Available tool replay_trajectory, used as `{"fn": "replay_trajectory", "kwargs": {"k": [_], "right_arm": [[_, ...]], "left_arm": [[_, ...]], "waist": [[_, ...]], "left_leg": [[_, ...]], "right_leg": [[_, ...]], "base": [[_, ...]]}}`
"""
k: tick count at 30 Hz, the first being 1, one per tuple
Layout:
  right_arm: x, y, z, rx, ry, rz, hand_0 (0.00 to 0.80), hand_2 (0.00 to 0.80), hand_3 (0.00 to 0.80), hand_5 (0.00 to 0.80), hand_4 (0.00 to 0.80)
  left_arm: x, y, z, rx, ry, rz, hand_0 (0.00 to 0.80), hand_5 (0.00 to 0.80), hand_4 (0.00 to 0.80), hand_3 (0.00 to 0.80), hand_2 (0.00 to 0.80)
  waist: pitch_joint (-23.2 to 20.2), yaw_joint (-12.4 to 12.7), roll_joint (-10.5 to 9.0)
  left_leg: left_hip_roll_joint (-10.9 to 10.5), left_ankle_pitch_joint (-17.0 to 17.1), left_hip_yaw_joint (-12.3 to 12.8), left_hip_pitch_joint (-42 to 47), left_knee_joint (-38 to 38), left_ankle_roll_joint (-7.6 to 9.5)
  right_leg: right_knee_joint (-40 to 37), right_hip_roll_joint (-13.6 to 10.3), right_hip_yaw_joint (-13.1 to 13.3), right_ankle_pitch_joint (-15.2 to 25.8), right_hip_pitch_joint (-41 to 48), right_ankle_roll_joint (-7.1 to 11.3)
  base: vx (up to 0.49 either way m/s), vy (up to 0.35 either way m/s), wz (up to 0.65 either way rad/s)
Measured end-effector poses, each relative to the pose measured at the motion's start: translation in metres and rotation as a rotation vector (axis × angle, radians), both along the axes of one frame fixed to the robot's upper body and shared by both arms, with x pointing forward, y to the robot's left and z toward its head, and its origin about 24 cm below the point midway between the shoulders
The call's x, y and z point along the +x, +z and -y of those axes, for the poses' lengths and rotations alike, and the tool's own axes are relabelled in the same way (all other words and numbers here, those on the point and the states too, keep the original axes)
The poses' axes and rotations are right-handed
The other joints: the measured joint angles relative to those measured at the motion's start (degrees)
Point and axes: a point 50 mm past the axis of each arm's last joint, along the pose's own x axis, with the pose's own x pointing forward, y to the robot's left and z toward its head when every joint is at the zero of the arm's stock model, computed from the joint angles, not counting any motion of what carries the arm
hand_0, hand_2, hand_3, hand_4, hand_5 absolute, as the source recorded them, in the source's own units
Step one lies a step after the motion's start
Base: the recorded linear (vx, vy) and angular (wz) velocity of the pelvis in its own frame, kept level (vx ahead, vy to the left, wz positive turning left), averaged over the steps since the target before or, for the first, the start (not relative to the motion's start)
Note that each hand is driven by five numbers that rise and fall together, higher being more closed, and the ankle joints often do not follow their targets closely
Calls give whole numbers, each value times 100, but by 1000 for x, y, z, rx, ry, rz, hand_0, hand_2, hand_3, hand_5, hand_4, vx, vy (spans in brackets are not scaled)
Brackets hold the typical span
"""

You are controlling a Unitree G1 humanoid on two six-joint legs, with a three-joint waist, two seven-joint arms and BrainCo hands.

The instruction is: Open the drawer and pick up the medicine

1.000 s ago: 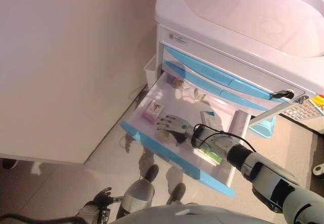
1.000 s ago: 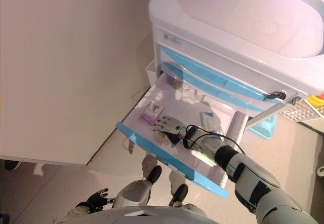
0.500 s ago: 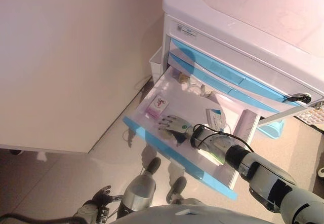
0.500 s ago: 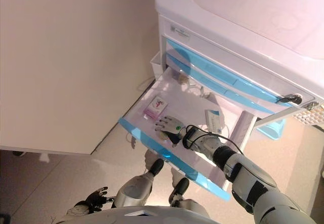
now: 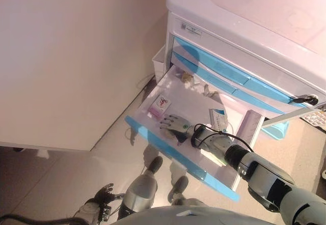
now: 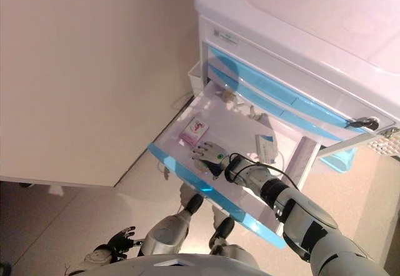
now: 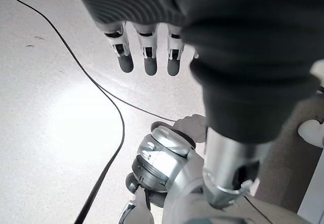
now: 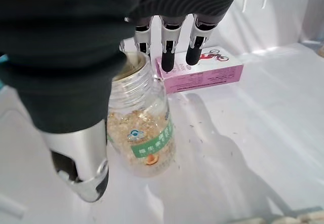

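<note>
The cart's lower drawer [image 5: 170,153], white with a light-blue front, stands pulled out. My right hand [image 5: 175,124] lies inside it near the front. In the right wrist view a clear medicine bottle [image 8: 144,143] with yellow capsules and a green label stands upright between the thumb [image 8: 83,173] and the straight fingers [image 8: 168,51]. The hand is open, with the fingers reaching over the bottle's top. A pink medicine box [image 5: 159,106] lies flat just beyond the fingertips. My left hand [image 5: 102,194] hangs open low near the floor.
A white-and-teal box [image 5: 218,119] and a green-and-white box [image 5: 249,125] lie further right in the drawer, with small items [image 5: 187,77] at its back. The white cart [image 5: 244,21] has closed blue drawers above. A beige wall stands to the left, and a light-blue bin [image 5: 275,129] sits on the floor.
The whole picture has shifted, so the camera moved. My right hand stays over the same spot at the drawer's front, and nothing has been taken hold of.
</note>
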Motion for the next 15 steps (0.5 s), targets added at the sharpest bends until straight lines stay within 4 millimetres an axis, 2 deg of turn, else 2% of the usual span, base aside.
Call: {"fn": "replay_trajectory", "kwargs": {"k": [15], "right_arm": [[4, 1, 1, -3, -8, 9, 0, 0, 0, 0, 0]], "left_arm": [[3, 1, 1, -3, -7, 9, 0, 0, 0, 0, 0]], "waist": [[9, 56, -8]], "left_leg": [[-17, 1, -2, 10, -1, 1]], "right_leg": [[0, 1, -3, 0, 9, 1]], "base": [[0, 0, 0]]}}
